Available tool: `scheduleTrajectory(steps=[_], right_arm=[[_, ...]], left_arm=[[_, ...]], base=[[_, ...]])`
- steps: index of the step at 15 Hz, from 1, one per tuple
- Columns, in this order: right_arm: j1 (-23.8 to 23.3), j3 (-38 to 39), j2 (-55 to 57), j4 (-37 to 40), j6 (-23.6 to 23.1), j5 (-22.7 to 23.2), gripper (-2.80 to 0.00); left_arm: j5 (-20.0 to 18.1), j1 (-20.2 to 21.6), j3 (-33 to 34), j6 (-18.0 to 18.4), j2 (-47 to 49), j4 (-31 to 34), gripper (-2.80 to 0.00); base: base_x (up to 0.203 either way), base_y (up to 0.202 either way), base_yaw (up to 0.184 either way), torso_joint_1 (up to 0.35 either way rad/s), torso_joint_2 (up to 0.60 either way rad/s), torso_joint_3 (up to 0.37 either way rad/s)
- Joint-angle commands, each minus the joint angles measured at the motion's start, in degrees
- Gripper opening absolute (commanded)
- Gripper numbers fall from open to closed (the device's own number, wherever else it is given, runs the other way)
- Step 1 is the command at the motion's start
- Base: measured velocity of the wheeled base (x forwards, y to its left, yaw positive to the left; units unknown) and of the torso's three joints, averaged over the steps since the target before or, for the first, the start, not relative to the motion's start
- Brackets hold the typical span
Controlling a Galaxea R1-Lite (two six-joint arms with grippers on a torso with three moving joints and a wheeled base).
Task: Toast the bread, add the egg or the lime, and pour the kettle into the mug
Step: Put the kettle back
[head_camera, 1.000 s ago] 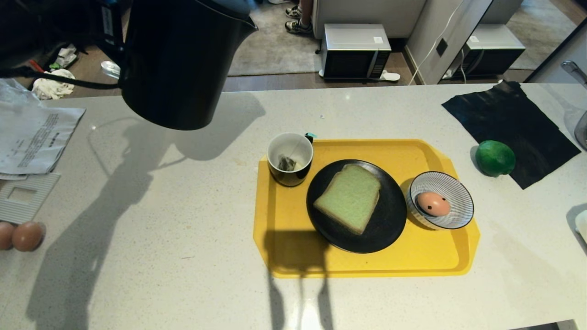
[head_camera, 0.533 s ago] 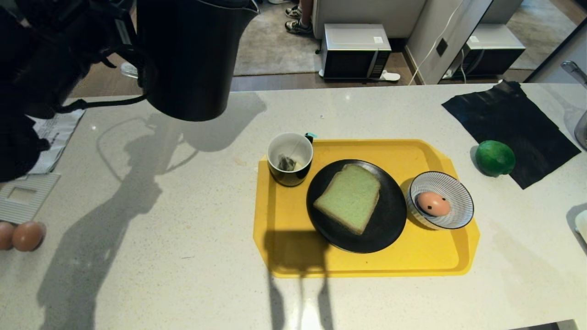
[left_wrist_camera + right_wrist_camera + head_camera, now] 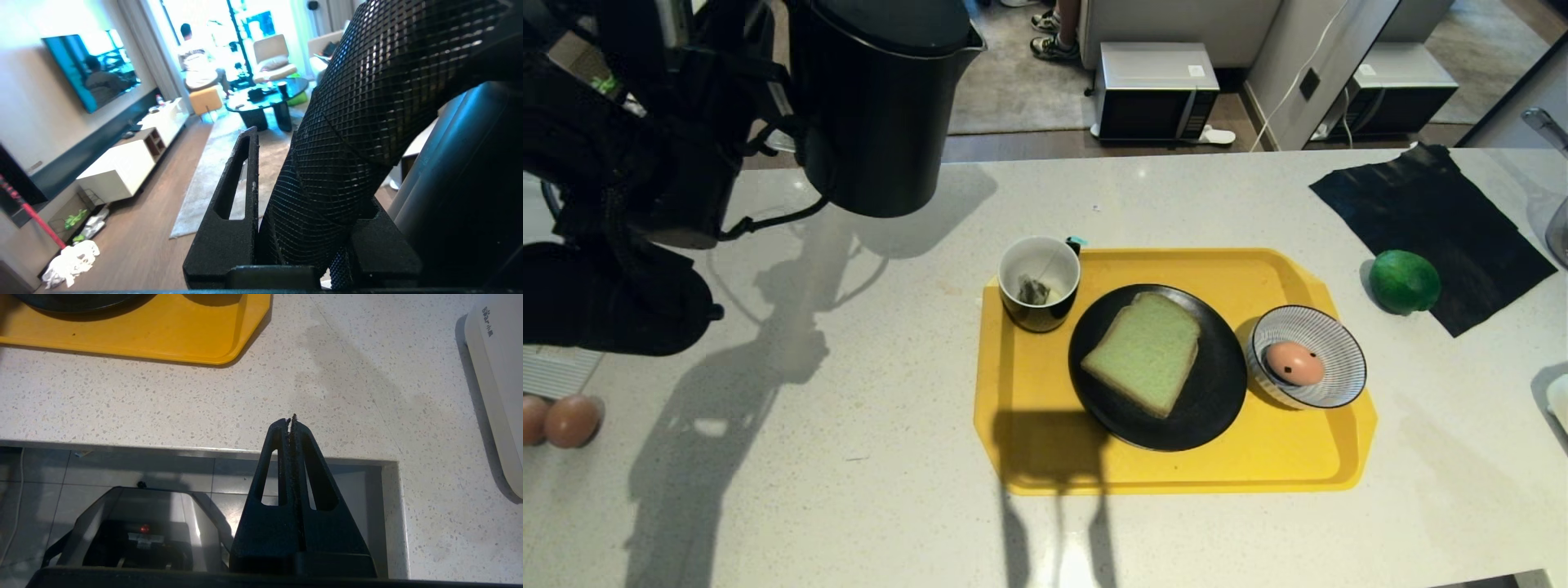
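The black kettle (image 3: 882, 106) hangs upright above the counter's far left, its lid showing and its spout toward the tray. My left gripper (image 3: 318, 163) is shut on its textured handle (image 3: 359, 102). The black mug (image 3: 1039, 282), with a tea bag inside, stands at the yellow tray's (image 3: 1258, 465) far-left corner, below and right of the kettle. The green bread (image 3: 1143, 351) lies on a black plate (image 3: 1217, 400). The spotted egg (image 3: 1294, 363) sits in a striped bowl (image 3: 1331, 335). The lime (image 3: 1404, 282) rests right of the tray. My right gripper (image 3: 291, 418) is shut and empty over the counter's front edge.
Two brown eggs (image 3: 560, 420) lie at the counter's left edge. A black cloth (image 3: 1429, 204) lies at the far right. A white appliance (image 3: 496, 375) sits near the right gripper. Beyond the counter a microwave (image 3: 1156, 90) stands on the floor, and a person's feet (image 3: 1054, 37) show.
The kettle has moved right toward the tray and tipped from showing its base to upright. The left arm has swung into the head view and now covers the papers.
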Motion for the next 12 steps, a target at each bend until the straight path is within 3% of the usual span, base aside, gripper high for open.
scheduleTrajectory(steps=[1,6,12], right_arm=[[0.0,0.0,0.0,0.0,0.0,0.0,-2.8],[0.0,0.0,0.0,0.0,0.0,0.0,-2.8],[0.0,0.0,0.0,0.0,0.0,0.0,-2.8]], left_arm=[[1.4,-0.1,2.1,0.1,2.9,-4.1,-2.8],[5.0,-0.2,4.3,-1.6,5.8,-6.7,-2.8],[5.2,-0.1,9.0,-8.4,7.0,-6.7,-2.8]], base=[[0.0,0.0,0.0,0.0,0.0,0.0],[0.0,0.0,0.0,0.0,0.0,0.0],[0.0,0.0,0.0,0.0,0.0,0.0]])
